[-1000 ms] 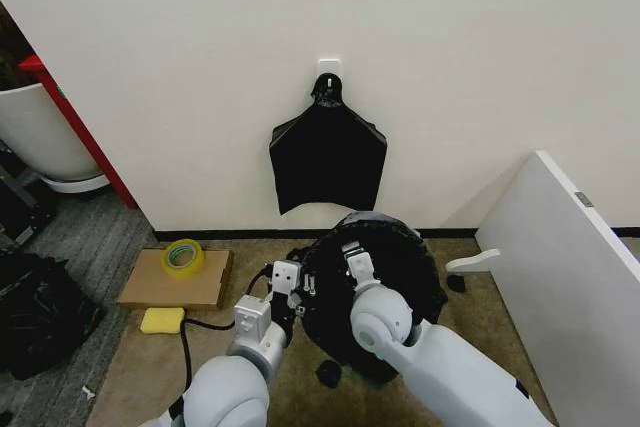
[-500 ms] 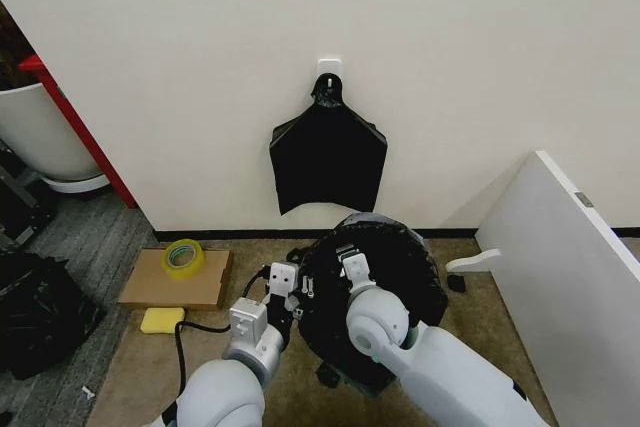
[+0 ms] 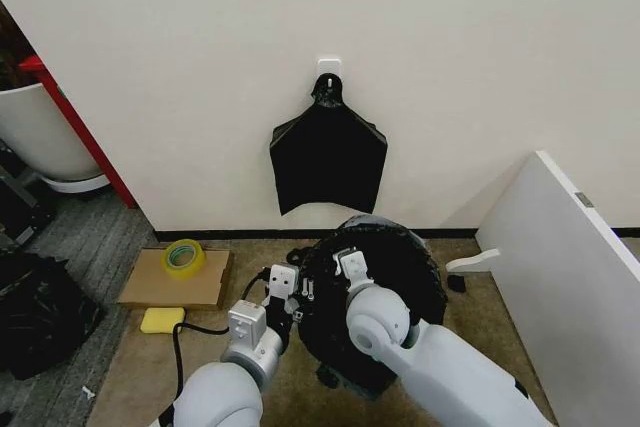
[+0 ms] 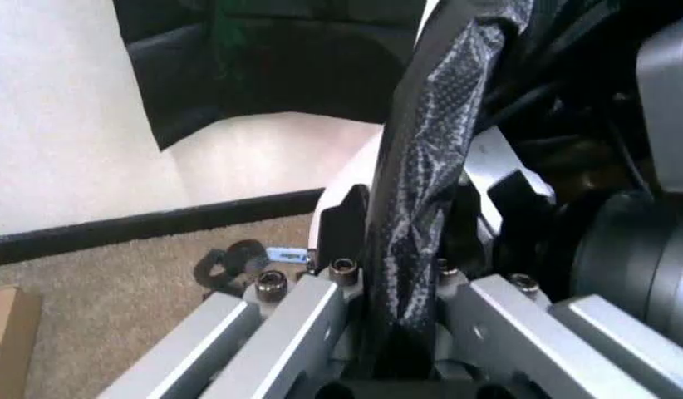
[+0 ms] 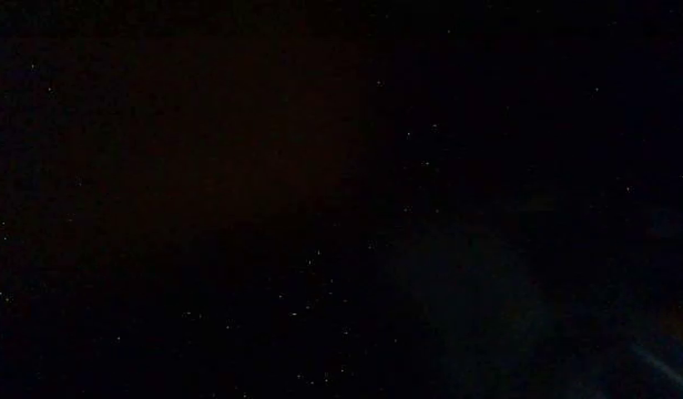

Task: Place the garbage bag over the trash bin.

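Wall close behind garbage bag, white board crowding right

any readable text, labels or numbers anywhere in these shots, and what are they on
None can be read.
The small tag on the carpet beside the black clip, in the left wrist view: pale with a bluish mark, too blurred to read.
The yellow tape roll on the cardboard: no print visible.
The garbage bag, the flat black bag on the wall, the white board: no lettering shows.

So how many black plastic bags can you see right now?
3: the garbage bag draped over the bin and pinched by the left gripper, a flat bag hanging on the wall, a stuffed sack far left.
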Robot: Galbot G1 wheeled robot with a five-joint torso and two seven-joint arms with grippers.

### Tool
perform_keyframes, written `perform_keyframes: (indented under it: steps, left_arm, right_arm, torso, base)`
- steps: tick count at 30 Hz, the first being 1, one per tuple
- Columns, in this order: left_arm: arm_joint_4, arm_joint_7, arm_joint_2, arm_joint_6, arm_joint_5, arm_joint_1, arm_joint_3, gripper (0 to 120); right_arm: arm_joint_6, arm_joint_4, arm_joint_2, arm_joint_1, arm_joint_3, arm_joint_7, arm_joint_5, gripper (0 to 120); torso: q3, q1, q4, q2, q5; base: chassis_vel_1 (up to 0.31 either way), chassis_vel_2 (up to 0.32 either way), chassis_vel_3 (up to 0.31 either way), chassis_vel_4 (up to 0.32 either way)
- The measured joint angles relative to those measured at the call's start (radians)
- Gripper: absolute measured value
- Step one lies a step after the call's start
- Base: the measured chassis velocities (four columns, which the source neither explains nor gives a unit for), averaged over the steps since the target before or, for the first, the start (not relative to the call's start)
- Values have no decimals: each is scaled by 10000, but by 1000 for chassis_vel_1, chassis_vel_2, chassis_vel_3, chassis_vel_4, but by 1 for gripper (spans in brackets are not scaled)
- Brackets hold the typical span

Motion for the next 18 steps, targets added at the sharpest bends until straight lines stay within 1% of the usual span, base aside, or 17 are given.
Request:
perform_keyframes:
  steps: [8, 11, 14, 15, 16, 17, 18]
  left_arm:
    - [69, -20, -26, 5, -169, 25, -120, 0]
    - [215, -127, -52, 20, -505, -51, -266, 0]
    - [476, -412, -122, 61, -1245, -245, -530, 0]
    - [619, -544, -180, 99, -1675, -369, -674, 0]
    - [790, -657, -239, 151, -2104, -503, -821, 0]
    - [790, -657, -239, 151, -2104, -503, -821, 0]
    - [999, -737, -284, 195, -2435, -643, -962, 0]
  right_arm:
    - [-45, 391, -196, -252, -104, 34, 41, 0]
    - [-46, 767, -324, -443, 119, -133, 133, 0]
    - [-7, 1522, -710, -928, 485, -718, 231, 0]
    - [42, 1952, -948, -1258, 763, -1090, 266, 3]
    - [84, 2380, -1151, -1649, 1165, -1550, 393, 9]
    - [84, 2380, -1151, -1649, 1165, -1550, 393, 9]
    - [169, 2810, -1369, -2021, 1577, -2093, 574, 14]
  torso:
    - [0, 0, 0, 0, -1]
    - [0, 0, 2, 0, 2]
    - [0, 0, 2, 0, 3]
    - [0, 0, 1, 0, 0]
    - [0, 0, -1, 0, 2]
    - [0, 0, -1, 0, 2]
    - [0, 0, -3, 0, 3]
  base:
    - [0, 0, 0, 0]
    - [0, 0, 0, 0]
    - [0, 0, 0, 0]
    - [0, 0, 0, 0]
    - [0, 0, 0, 0]
    - [0, 0, 0, 0]
    - [0, 0, 0, 0]
